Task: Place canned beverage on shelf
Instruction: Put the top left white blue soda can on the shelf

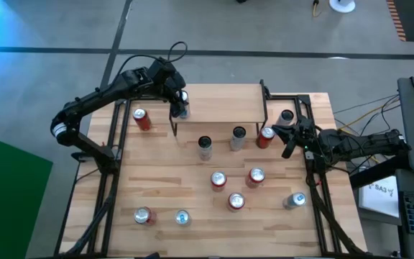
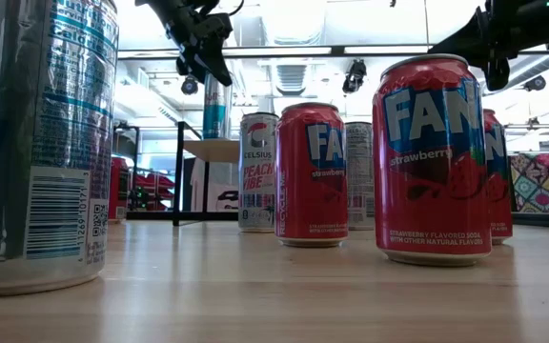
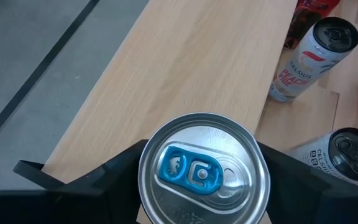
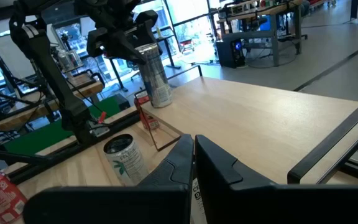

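Now you see the left gripper (image 1: 180, 106) over the shelf's (image 1: 221, 101) left end, its fingers (image 3: 114, 174) flanking a silver can (image 3: 202, 169) that stands upright on the plank. Whether they press it, you cannot tell. Your right gripper (image 1: 287, 138), pressed together, waits beside the shelf's right end.

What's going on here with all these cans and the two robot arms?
The left arm's tool is at a slim silver can with a blue tab, which stands on the left end of the small wooden shelf; its fingers sit on either side of the can. The right arm's tool waits shut by the shelf's right end. About a dozen more cans, some red Fanta, stand on the table.
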Robot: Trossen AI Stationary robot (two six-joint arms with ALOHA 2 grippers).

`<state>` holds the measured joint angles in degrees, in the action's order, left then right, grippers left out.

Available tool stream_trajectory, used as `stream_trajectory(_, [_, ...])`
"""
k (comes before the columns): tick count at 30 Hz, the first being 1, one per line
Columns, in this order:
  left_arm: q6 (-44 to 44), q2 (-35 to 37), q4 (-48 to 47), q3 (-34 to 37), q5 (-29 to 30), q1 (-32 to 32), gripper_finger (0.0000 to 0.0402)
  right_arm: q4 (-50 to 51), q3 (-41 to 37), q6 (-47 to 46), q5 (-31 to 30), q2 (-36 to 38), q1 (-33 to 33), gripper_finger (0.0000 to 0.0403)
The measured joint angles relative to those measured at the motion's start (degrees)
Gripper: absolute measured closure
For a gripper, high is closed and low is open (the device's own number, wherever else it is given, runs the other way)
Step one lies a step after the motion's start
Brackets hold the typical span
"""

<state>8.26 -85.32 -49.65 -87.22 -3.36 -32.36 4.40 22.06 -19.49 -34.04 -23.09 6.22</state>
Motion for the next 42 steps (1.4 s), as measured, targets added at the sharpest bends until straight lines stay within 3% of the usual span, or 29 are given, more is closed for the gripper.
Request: stream_trajectory(42, [-1.8,-0.1,-1.0,0.0,-0.2,0.0,0.0141,0.0,0.0,0.0,0.0,0.0,0.0,0.0394])
